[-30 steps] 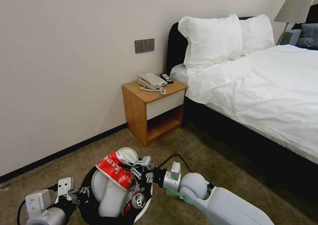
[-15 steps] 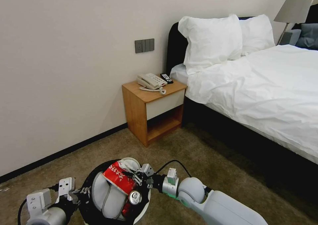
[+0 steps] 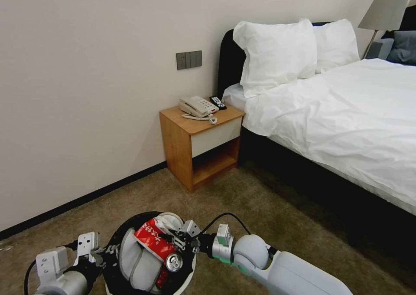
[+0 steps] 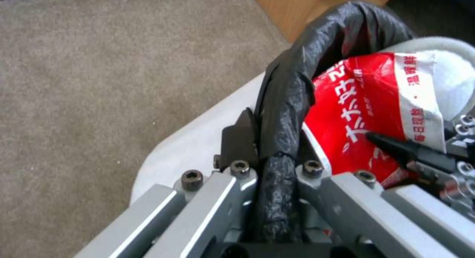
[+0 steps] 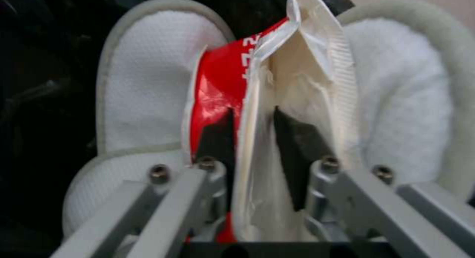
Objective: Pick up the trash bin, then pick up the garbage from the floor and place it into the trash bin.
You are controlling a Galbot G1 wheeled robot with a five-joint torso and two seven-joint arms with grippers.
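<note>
you're looking at the trash bin, black-lined, sitting low at near left; two white slippers, a red packet and a can are crowding inside it.

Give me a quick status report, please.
Left hand clamps black-bagged white round bin rim. Right hand releases red crinkly packet over bin. Nothing obstructing.

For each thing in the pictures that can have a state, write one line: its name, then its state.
trash bin: lifted, rim clamped by the left gripper, nearly full.
red packet: being released by the right gripper, at the bin's mouth.
slippers: standing on end inside the bin.
can: in the bin.
telephone: handset on the cradle.
</note>
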